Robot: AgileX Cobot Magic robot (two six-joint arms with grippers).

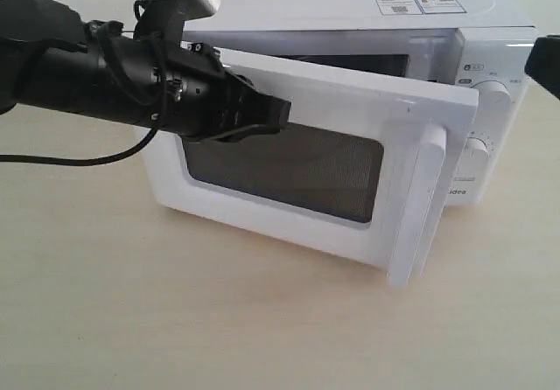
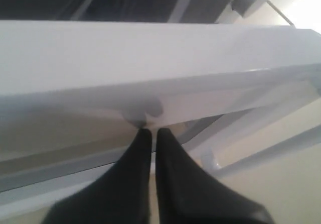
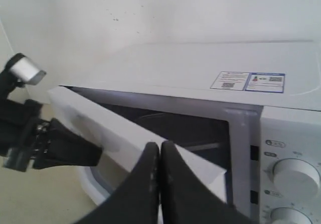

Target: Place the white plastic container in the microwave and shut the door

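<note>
The door [image 1: 350, 97] stands ajar, hinged on the left, and its free edge with the long white handle [image 1: 420, 202] swings out toward the near right. The left gripper [image 1: 276, 112] is right on it, tips planted on the door's white outer frame near the top, just above the dark mesh window [image 1: 289, 167]. From the left wrist, the black fingers [image 2: 135, 153] are squeezed together with nothing between them, their points touching the white panel.

Door face is plain white, the window a dark rounded rectangle. Behind it, the microwave [image 1: 350, 23] sits on the pale wooden table [image 1: 175, 320], labels [image 1: 418, 3] on its top and two round white dials [image 1: 494, 101] on the right panel.

Through the gap, the cavity [image 3: 195, 128] is dark, and what lies inside is too dim to tell.

The right gripper [image 3: 159, 151] is off at the far right, apart from the door. Its fingers are pressed together, empty.
</note>
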